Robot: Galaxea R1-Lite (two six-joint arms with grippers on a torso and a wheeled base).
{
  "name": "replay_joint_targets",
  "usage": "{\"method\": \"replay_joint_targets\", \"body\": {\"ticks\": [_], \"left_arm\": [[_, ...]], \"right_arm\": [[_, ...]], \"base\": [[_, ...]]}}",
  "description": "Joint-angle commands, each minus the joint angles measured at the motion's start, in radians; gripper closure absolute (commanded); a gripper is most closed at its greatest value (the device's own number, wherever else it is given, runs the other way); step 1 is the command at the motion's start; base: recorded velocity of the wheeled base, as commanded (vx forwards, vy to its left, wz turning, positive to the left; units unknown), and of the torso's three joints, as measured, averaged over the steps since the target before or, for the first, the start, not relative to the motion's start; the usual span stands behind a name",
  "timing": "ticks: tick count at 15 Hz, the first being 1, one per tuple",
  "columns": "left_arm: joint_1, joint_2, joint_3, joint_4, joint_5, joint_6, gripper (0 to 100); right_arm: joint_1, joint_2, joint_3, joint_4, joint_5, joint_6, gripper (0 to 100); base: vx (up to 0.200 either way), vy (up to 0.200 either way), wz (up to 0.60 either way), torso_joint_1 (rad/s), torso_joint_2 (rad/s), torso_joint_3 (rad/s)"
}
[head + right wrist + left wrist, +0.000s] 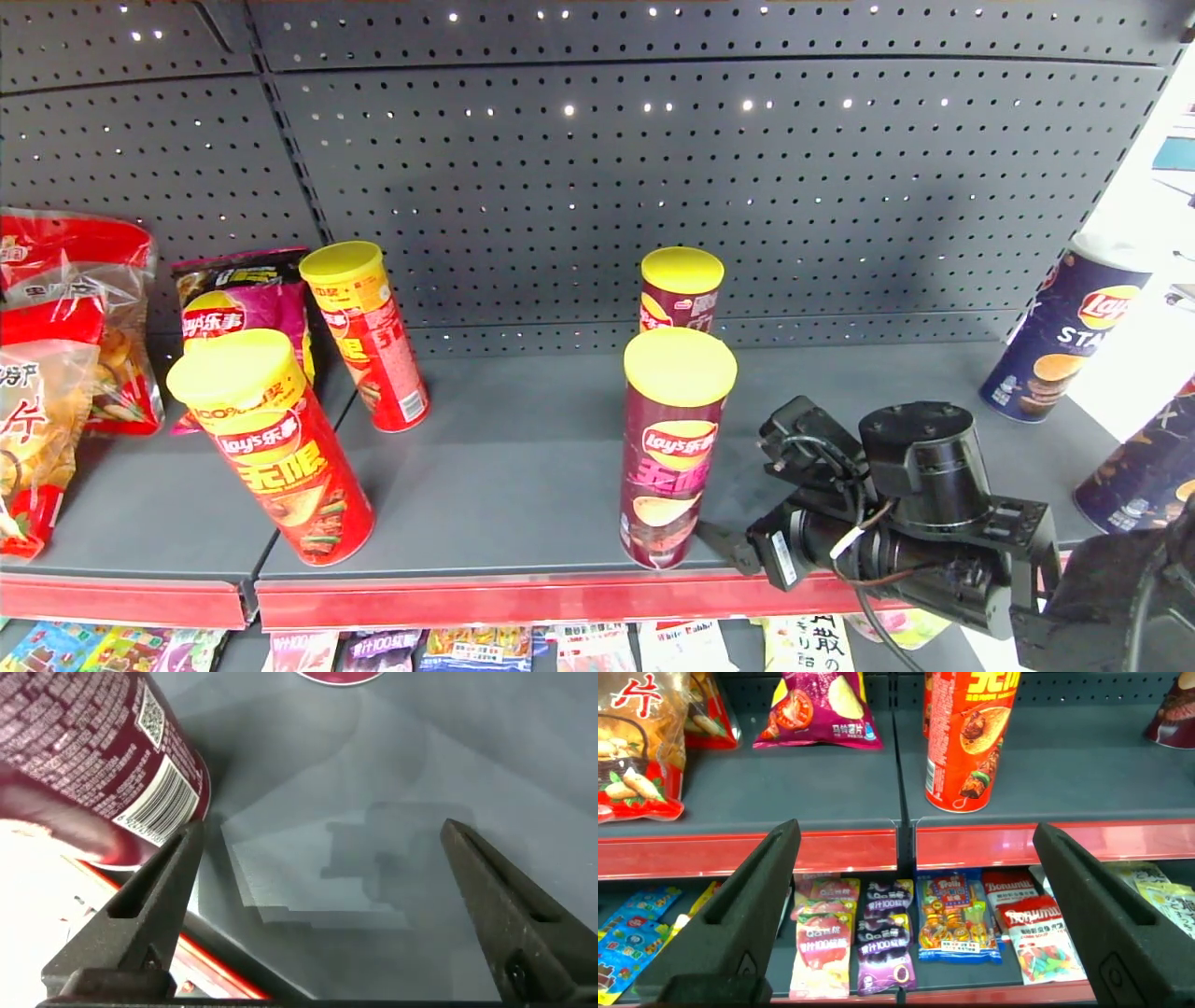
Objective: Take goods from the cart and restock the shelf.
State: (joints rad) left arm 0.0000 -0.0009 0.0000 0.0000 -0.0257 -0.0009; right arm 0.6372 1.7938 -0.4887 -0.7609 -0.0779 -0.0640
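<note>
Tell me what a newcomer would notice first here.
The tall maroon chip can at the front edge of the shelf stands out first, with the right gripper beside its base, fingers open. Next come the red can at front left and the blue can at far right.

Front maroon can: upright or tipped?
Upright: the maroon can stands on its base at the shelf front, yellow lid on top.

Bright even light, blown-out glare at right, soft shadows on shelf (pixel 523 448)
</note>
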Motion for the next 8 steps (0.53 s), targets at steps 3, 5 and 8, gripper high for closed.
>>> {"method": "replay_joint_targets", "body": {"ticks": [3, 5, 8], "left_arm": [[0.000, 0.001, 0.000, 0.000, 0.000, -0.001, 0], [0.000, 0.001, 0.000, 0.000, 0.000, -0.001, 0], [0.000, 0.001, 0.000, 0.000, 0.000, -0.001, 0]], "right_arm": [[-0.004, -0.001, 0.002, -0.002, 0.000, 0.003, 0], [-0.010, -0.021, 0.004, -0.006, 0.000, 0.006, 0], [-0.028, -0.119, 0.022, -0.006, 0.000, 0.006, 0]], "base": [[0.000, 0.000, 0.00, 0.000, 0.00, 0.000], [0.000, 0.000, 0.00, 0.000, 0.00, 0.000], [0.000, 0.000, 0.00, 0.000, 0.00, 0.000]]}}
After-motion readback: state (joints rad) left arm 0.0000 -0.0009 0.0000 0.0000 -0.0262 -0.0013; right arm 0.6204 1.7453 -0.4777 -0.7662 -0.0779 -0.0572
